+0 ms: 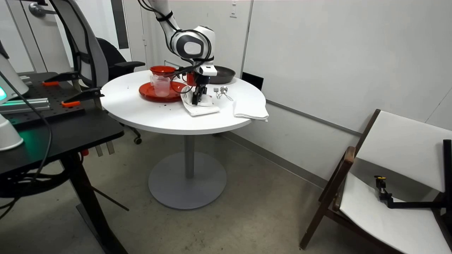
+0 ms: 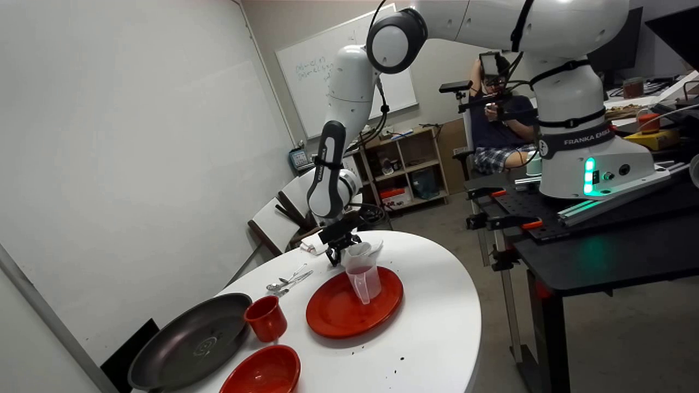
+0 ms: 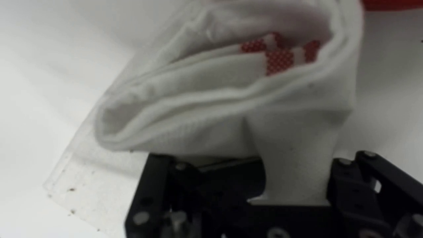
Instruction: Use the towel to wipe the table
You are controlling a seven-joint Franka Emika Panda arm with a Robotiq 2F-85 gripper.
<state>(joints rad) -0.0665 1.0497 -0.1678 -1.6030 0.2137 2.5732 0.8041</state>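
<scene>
Pale wall is seen behind the round white worktop. From the left in an exterior view, a red plate is met first, with a clear jug set on it and a red bowl placed behind; dark specks are scattered nearby. To the right of the plate, the towel is held by the hand: a bunched fold is pinched between the fingers, as is shown in the wrist view, while a loose flap is spread on the worktop. Whether the plate is touched by the towel cannot be told. Farther right, a pan, some utensils and a white cloth are found, with the worktop's edge overhung by the cloth.

By judgement, the grasp is secured and the wiping stroke is yet to be made. Next, the towel should be pressed low and drawn toward the specks, with the flap trailed flat. The jug should be skirted, since it could be knocked by a wide sweep.
</scene>
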